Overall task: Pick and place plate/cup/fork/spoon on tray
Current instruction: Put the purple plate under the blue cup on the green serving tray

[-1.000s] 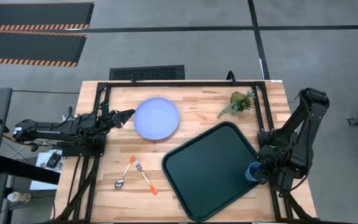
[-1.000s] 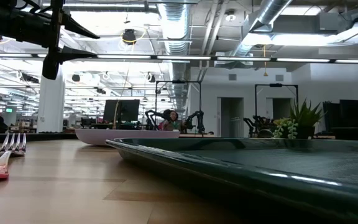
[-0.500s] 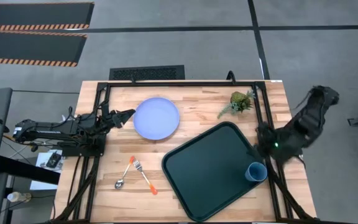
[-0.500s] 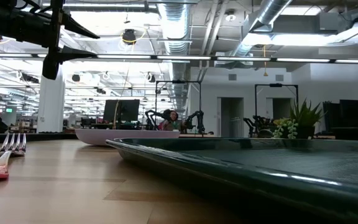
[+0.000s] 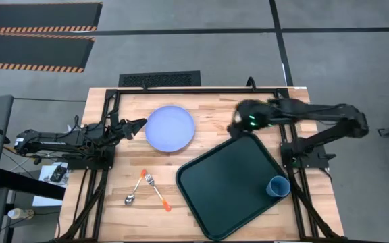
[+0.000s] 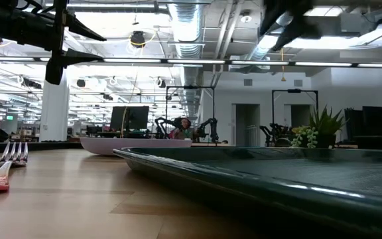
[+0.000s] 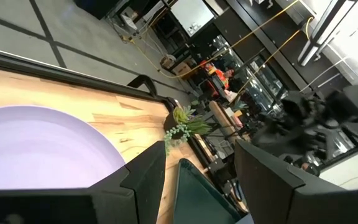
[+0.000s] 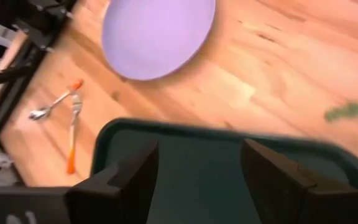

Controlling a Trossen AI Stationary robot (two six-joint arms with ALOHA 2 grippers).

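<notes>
- The tray (image 5: 229,183) lies on the right half of the wooden counter (image 5: 211,111), turned at an angle to the counter's edges.
- The cup (image 5: 277,186) stands upright inside the tray, close to its right-hand rim (nothing else is on the tray).
- The plate (image 5: 170,127) rests flat on the counter toward the far side, left of the tray and apart from it.
- The fork (image 5: 157,191) and the spoon (image 5: 136,187) lie on the bare wood near the front left, the spoon's orange handle nearly touching the fork's tines in a loose V.
- The right end effector (image 5: 238,121) hangs over the tray's far corner, beside a small potted plant (image 5: 258,111); its fingers (image 8: 132,180) are spread apart with nothing between them.
- The left end effector (image 5: 138,125) waits just left of the plate's rim; its fingers (image 7: 145,180) stand apart and hold nothing.
</notes>
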